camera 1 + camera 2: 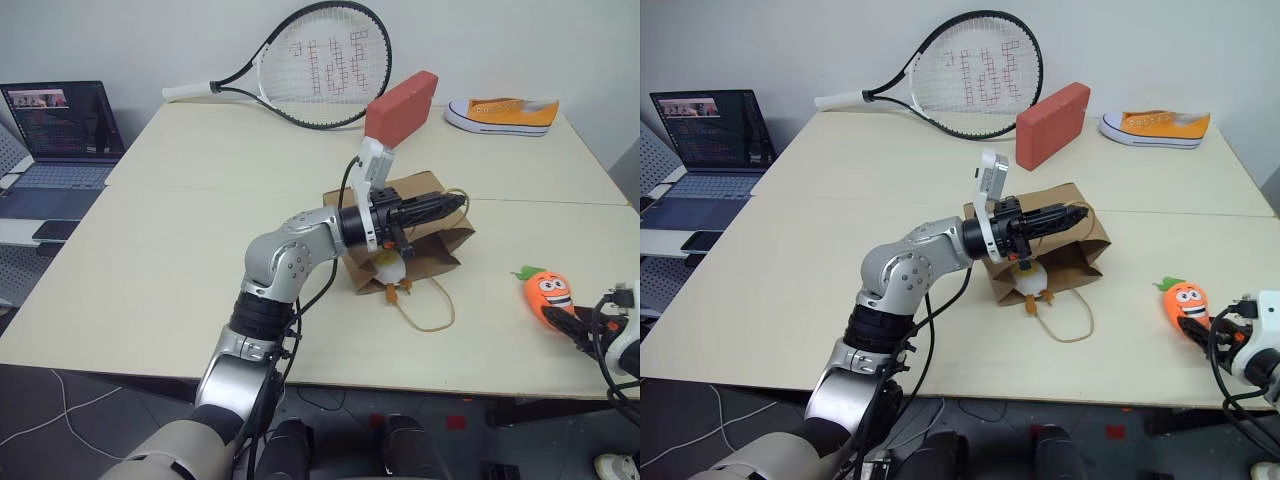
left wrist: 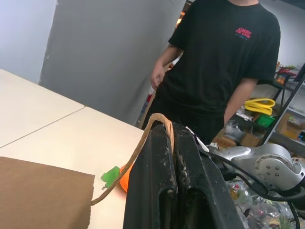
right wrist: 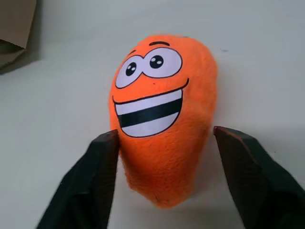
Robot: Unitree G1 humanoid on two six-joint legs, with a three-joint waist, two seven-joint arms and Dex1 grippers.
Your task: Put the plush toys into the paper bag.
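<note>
Carrot plush and kraft paper bag on cream table, near edge to far.

Right gripper [image 3: 162,143]: jaws spread astride the orange carrot plush [image 1: 550,293], grinning face up, at 4 o'clock by the table [image 1: 150,300] front edge; bare tabletop around it. Left gripper [image 2: 172,157]: clenched on the cord handle [image 2: 143,143] of the paper bag [image 1: 437,232], centre; egg plush [image 1: 388,266] at its mouth. Red block [image 1: 402,107], 12 o'clock.
</note>
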